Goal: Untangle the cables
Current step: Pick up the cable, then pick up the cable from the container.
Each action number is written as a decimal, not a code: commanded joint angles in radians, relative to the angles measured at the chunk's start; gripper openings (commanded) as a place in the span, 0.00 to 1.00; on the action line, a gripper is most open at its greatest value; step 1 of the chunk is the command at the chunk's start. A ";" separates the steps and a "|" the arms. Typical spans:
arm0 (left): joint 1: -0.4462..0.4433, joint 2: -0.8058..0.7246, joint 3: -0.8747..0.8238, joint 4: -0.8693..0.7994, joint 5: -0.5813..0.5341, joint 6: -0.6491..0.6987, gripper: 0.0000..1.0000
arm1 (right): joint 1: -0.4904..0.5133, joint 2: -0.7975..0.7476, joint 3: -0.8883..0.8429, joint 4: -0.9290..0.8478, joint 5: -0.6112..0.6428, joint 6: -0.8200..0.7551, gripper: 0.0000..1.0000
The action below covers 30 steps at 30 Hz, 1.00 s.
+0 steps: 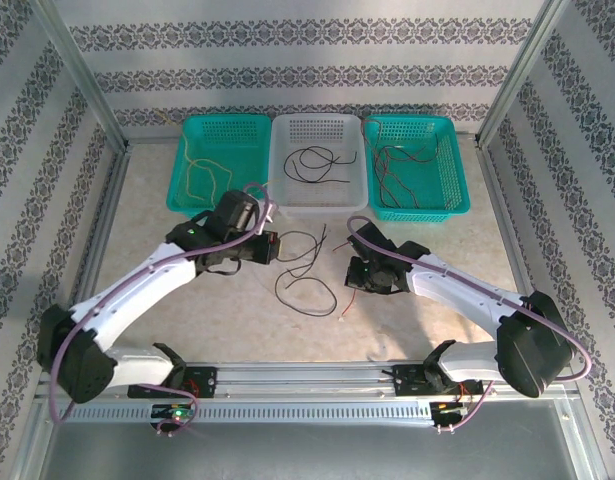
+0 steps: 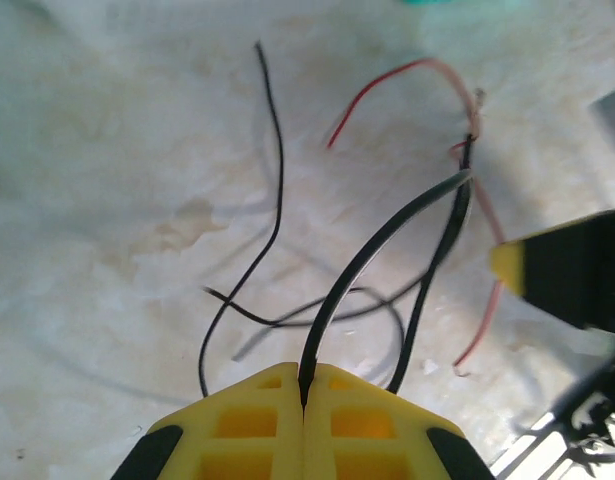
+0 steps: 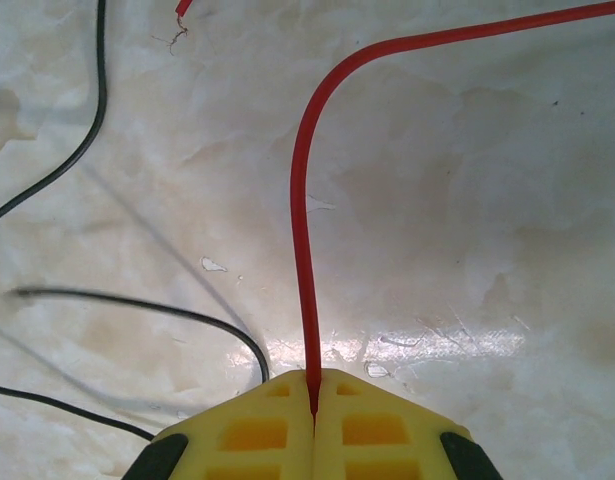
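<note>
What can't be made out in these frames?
Left wrist view: thin black wire, held by the left end effector, meets the thin red wire at a blurred spot; knotted or crossing, cannot tell.
Right wrist view: that red wire, in the right end effector, runs off the top-right corner; far end cut off.
Top view: wires in the right teal plastic basket, too small to count.

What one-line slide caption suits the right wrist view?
Right gripper shut on a red cable, black cables lying nearby on the table.
</note>
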 commanded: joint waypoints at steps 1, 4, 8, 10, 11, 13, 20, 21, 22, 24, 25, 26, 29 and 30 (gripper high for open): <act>-0.015 -0.064 0.089 -0.163 -0.029 0.080 0.00 | -0.013 -0.024 0.008 0.004 0.022 0.003 0.00; -0.018 -0.085 0.204 -0.211 -0.027 0.096 0.00 | -0.022 -0.026 0.003 0.008 0.017 0.007 0.00; -0.021 -0.079 0.356 -0.213 -0.019 0.090 0.00 | -0.028 -0.045 0.010 0.022 0.000 -0.017 0.00; -0.024 -0.068 0.417 -0.194 -0.024 0.085 0.00 | -0.028 -0.060 0.016 0.031 -0.006 -0.042 0.00; -0.023 -0.062 0.445 -0.182 -0.041 0.083 0.00 | -0.030 -0.068 0.022 0.031 -0.008 -0.051 0.00; -0.024 -0.042 0.490 -0.156 -0.103 0.091 0.00 | -0.035 -0.082 0.033 0.029 -0.011 -0.070 0.00; 0.005 0.154 0.720 -0.109 -0.221 0.072 0.00 | -0.060 -0.137 0.055 0.017 -0.029 -0.094 0.00; 0.018 0.196 0.769 -0.117 -0.218 0.072 0.00 | -0.063 -0.140 0.055 0.013 -0.030 -0.097 0.00; 0.030 0.230 0.810 -0.127 -0.212 0.070 0.00 | -0.062 -0.143 0.056 0.009 -0.030 -0.100 0.00; 0.065 0.306 0.896 -0.131 -0.182 0.065 0.00 | -0.062 -0.148 0.059 -0.006 -0.030 -0.105 0.00; 0.080 0.341 0.926 -0.130 -0.169 0.059 0.00 | -0.063 -0.154 0.060 -0.014 -0.027 -0.105 0.00; 0.100 0.380 0.962 -0.129 -0.149 0.049 0.00 | -0.062 -0.165 0.058 -0.018 -0.025 -0.101 0.00; 0.137 0.509 1.065 -0.120 -0.082 0.026 0.00 | -0.059 -0.196 0.040 -0.005 -0.028 -0.078 0.00; 0.142 0.551 1.099 -0.114 -0.074 0.026 0.00 | -0.058 -0.201 0.037 0.002 -0.034 -0.073 0.00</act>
